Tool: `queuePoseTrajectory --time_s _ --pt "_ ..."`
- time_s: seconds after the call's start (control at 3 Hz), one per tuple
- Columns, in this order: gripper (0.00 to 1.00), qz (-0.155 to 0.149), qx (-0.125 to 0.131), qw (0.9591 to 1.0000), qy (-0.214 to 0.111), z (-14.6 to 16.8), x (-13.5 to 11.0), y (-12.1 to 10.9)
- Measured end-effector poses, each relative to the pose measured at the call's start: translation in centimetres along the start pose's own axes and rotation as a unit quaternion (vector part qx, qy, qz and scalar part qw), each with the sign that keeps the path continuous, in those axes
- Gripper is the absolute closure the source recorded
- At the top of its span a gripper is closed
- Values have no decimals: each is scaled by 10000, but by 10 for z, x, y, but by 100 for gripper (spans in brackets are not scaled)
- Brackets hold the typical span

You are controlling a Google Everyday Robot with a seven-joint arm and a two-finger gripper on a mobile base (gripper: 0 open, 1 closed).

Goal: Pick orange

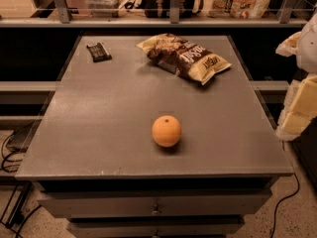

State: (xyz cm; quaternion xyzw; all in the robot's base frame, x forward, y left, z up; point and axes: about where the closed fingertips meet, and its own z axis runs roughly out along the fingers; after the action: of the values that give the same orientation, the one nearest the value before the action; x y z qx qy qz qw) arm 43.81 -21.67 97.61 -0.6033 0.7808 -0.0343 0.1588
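The orange [166,131] is round with a small dark stem dot on top. It rests on the grey table top [99,113], a little right of centre and near the front edge. My gripper [300,100] shows as white and pale yellow parts at the right edge of the view, beyond the table's right side. It is well to the right of the orange and does not touch it.
A brown and yellow chip bag [185,57] lies at the back right of the table. A small dark wrapped bar [99,51] lies at the back left. A shelf with railing [168,19] runs behind. Drawers [156,209] sit below the front edge. Cables lie on the floor.
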Motion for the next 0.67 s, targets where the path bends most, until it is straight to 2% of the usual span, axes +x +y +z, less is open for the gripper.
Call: queuePoseTrajectory --time_s 0.33,0.67 --pt "0 -5 14 10000 -15 -1 -1 0" --pt "0 -144 -122 9991 -389 9 -19 2"
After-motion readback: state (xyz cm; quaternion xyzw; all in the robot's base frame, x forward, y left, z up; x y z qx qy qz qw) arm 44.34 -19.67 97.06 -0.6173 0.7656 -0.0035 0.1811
